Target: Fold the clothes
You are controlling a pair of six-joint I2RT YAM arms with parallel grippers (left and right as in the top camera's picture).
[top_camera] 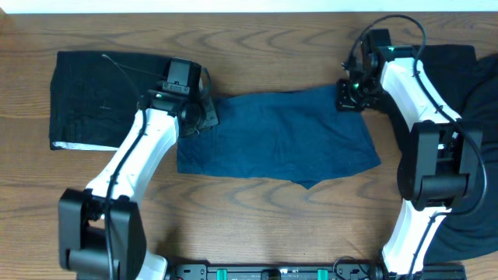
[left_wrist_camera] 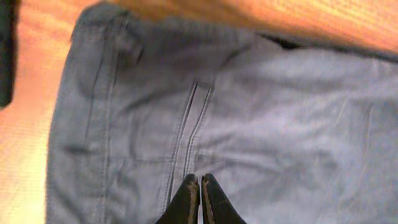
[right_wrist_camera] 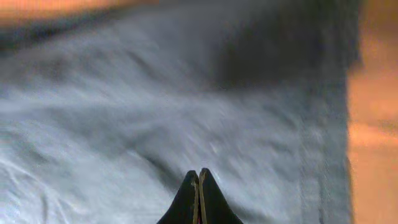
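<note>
A pair of dark blue shorts (top_camera: 276, 136) lies spread flat in the middle of the wooden table. My left gripper (top_camera: 204, 117) is over the shorts' upper left corner. In the left wrist view its jaws (left_wrist_camera: 200, 178) are shut, well above the fabric (left_wrist_camera: 261, 106) beside a stitched pocket seam. My right gripper (top_camera: 348, 95) is over the upper right corner. Its jaws (right_wrist_camera: 199, 172) are shut above the blurred cloth (right_wrist_camera: 124, 112). I see no cloth pinched between either pair of tips.
A folded black garment (top_camera: 93, 97) lies at the far left of the table. A heap of black clothing (top_camera: 475, 85) lies at the right edge, behind and under the right arm. Bare wood (top_camera: 257, 47) shows along the back.
</note>
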